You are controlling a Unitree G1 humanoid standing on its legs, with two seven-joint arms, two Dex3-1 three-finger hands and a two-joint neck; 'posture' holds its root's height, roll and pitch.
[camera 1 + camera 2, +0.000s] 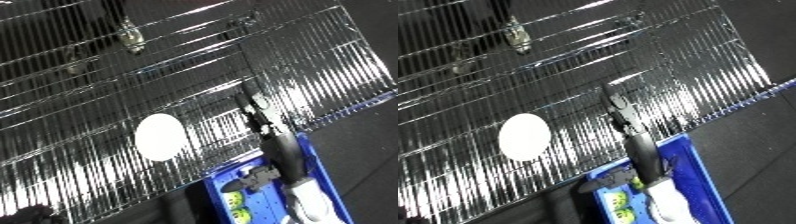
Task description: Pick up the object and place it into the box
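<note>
A white oval object (160,136) lies on a shiny wire-grid shelf (80,100). My right arm comes up from the lower right over a blue bin (322,169), its white forearm (306,200) above the bin. Its black right hand (620,107) reaches out over the wire grid, to the right of the white object and apart from it. Nothing shows in the hand. Yellow-green round things (618,202) lie in the bin. My left hand is partly visible at the bottom left corner.
A small pale object (131,37) sits near the far side of the wire shelf. Dark floor (364,135) lies to the right of the shelf edge and the bin. The bin stands against the shelf's near edge.
</note>
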